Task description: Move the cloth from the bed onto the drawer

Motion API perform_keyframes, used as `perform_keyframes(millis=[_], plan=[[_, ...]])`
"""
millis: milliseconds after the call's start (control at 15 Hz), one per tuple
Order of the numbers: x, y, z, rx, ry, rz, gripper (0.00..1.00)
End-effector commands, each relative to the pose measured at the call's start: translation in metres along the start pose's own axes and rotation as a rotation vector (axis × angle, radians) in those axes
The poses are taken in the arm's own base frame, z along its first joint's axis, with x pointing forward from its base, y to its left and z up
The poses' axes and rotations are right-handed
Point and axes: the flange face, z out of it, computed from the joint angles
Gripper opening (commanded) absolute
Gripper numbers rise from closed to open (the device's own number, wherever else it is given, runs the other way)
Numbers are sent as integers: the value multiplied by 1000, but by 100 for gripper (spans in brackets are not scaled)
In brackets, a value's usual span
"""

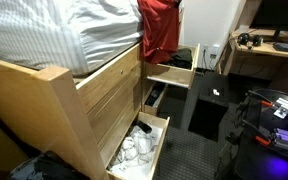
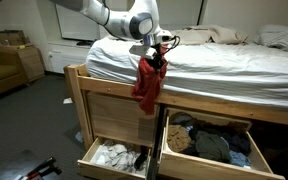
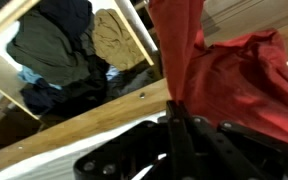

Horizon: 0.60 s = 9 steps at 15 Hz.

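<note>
While the claw (image 3: 176,118) was clenched on the upper end of the cloth (image 3: 234,75), the wrist view showed its black fingers (image 3: 184,140) closest of all, meeting at a bunched fold of the red fabric, which spread away toward the upper right. Just past the fingers ran the wooden rail (image 3: 84,125) of the bed. Beyond that rail the drawer of dark clothes (image 3: 142,40) stood pulled out, holding a dark heap (image 3: 54,45) and an olive garment (image 3: 114,40).

In an exterior view the arm (image 2: 104,15) reached in from the upper left, and the claw (image 2: 152,52) hung at the edge of the mattress. The cloth (image 2: 147,88) dangled limp from it down the side of the bed (image 2: 114,105). Its lower end was above the two open drawers and inside neither; whether it touched the wood could not be told. Below it the drawer of white laundry (image 2: 87,150) and the drawer of dark clothes (image 2: 166,135) stood side by side, with the rumpled striped bedding (image 2: 214,60) behind.

In an exterior view the drawer of white laundry (image 1: 162,140) was nearest, and the cloth (image 1: 159,30) hung farther along, beside the bedding (image 1: 74,35). A black cabinet (image 1: 209,100) stood on the floor beyond, and a desk (image 1: 274,50) farthest off
</note>
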Motion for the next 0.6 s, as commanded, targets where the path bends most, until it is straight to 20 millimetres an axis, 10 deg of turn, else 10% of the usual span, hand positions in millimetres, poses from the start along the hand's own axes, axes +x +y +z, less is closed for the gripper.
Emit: perform_keyframes(millis=[0, 267, 533], plan=[[-9, 58, -68, -110, -34, 180, 0], [-12, 120, -123, -132, 81, 399, 0], [-11, 179, -137, -146, 170, 507, 0]])
